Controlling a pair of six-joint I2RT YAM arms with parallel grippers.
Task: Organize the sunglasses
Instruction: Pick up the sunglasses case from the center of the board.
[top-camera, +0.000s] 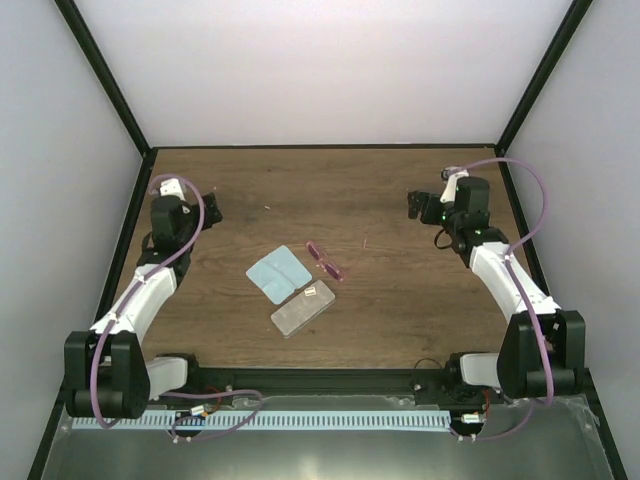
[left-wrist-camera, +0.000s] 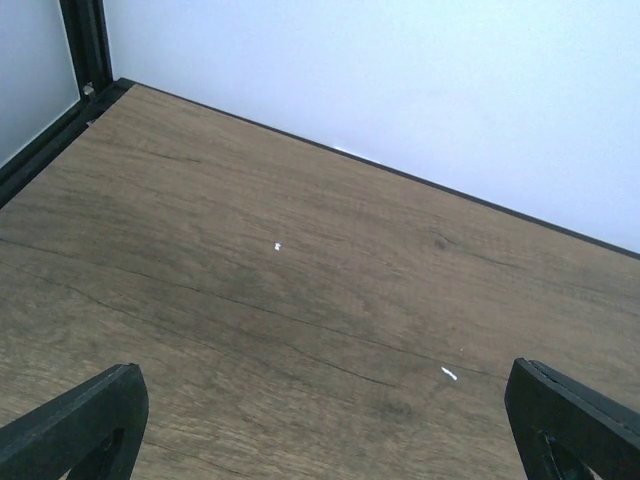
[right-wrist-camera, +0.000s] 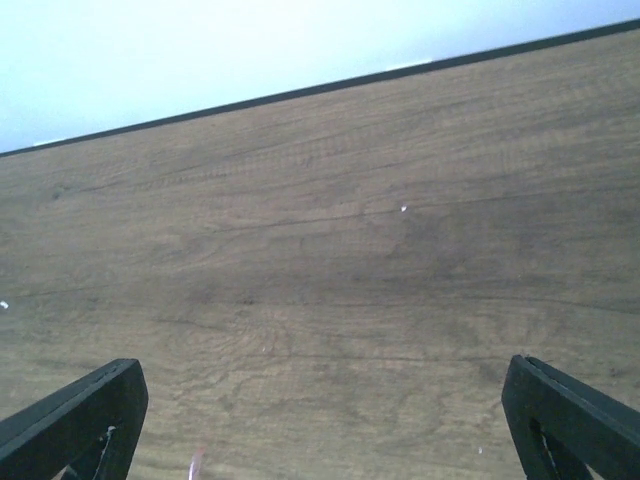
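The sunglasses (top-camera: 324, 260), a slim pair with pink lenses, lie on the wooden table near its middle, just right of a light blue cloth (top-camera: 277, 272) and above a translucent case (top-camera: 301, 310). My left gripper (top-camera: 211, 208) is open and empty at the far left, well away from them; its wrist view shows only bare wood between wide-spread fingers (left-wrist-camera: 80, 420). My right gripper (top-camera: 415, 206) is open and empty at the far right. A pink sliver (right-wrist-camera: 195, 464) at the bottom edge of the right wrist view is a thin scrap or mark on the table, right of the sunglasses.
The table (top-camera: 400, 300) is walled by white panels with black frame posts at the left, right and back. A black rail runs along the near edge by the arm bases.
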